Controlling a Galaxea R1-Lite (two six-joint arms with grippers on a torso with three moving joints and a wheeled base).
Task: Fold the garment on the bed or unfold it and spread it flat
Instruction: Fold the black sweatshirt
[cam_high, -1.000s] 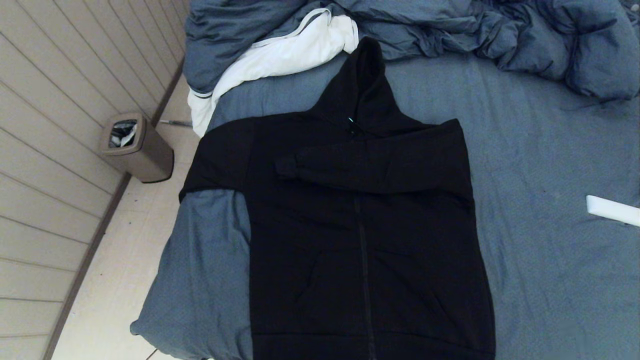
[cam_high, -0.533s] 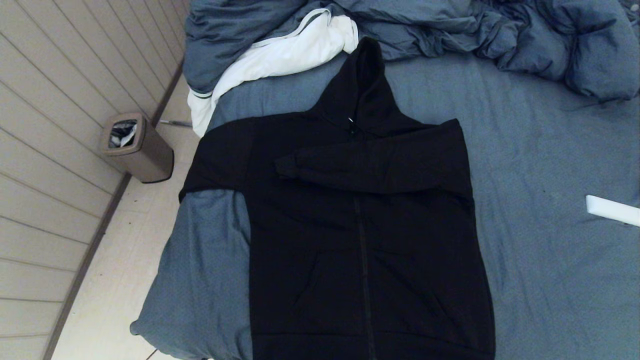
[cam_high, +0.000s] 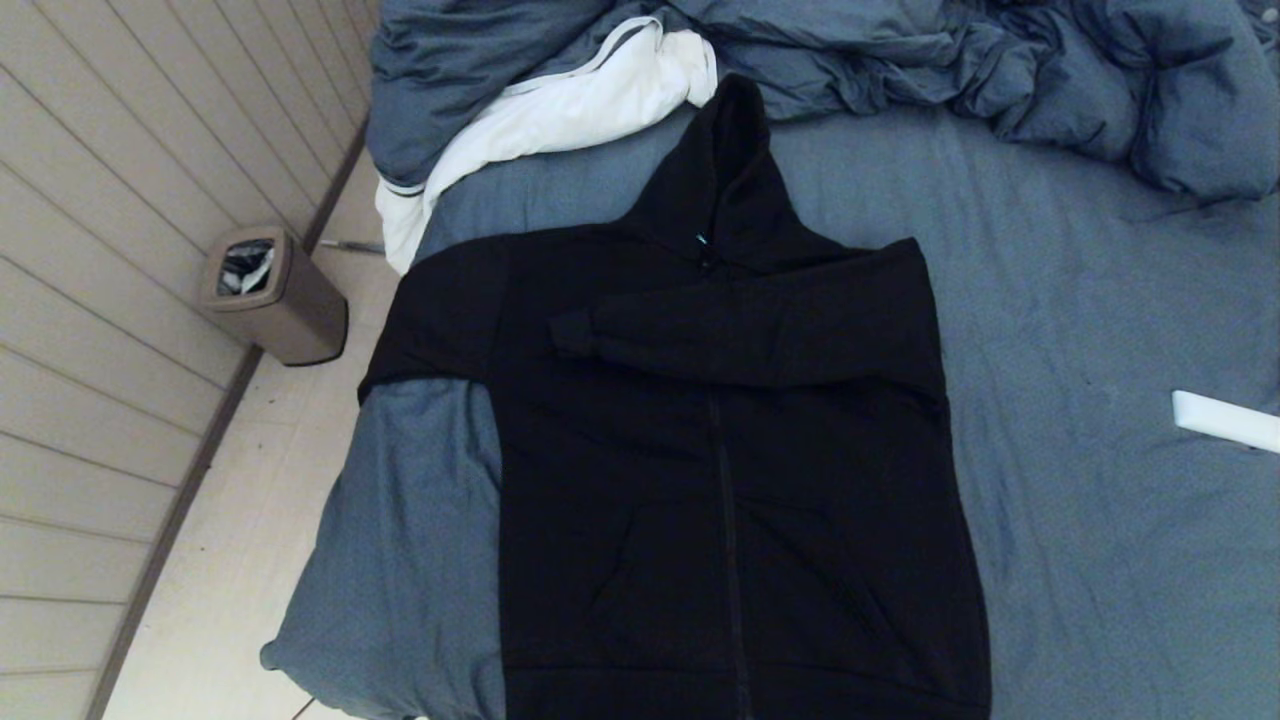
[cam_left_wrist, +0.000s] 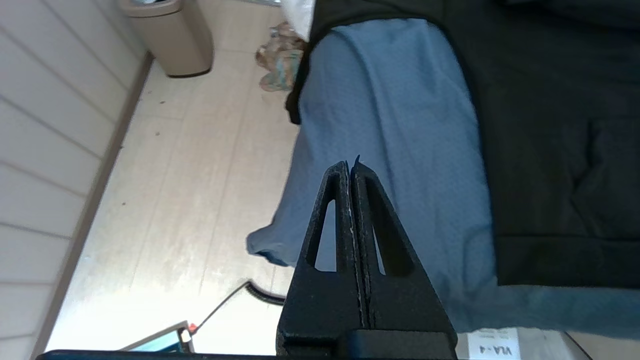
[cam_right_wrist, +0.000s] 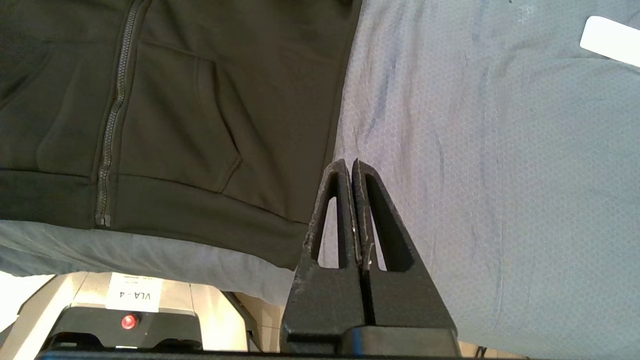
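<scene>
The garment (cam_high: 720, 460), a black zip hoodie, lies front up on the bed (cam_high: 1100, 520), hood toward the far end. One sleeve is folded across its chest; the other sleeve hangs over the bed's left edge. Neither arm shows in the head view. My left gripper (cam_left_wrist: 350, 167) is shut and empty, held above the bed's near left corner beside the garment (cam_left_wrist: 550, 150). My right gripper (cam_right_wrist: 349, 165) is shut and empty too, above the bare sheet (cam_right_wrist: 490, 150) just off the hoodie's hem corner (cam_right_wrist: 280, 240), near its zipper (cam_right_wrist: 112, 125) and pocket.
A rumpled blue-grey duvet (cam_high: 1000, 60) with white lining (cam_high: 560, 110) is piled at the bed's far end. A white flat object (cam_high: 1225, 420) lies on the sheet at the right. A brown waste bin (cam_high: 275, 300) stands on the floor by the panelled wall on the left.
</scene>
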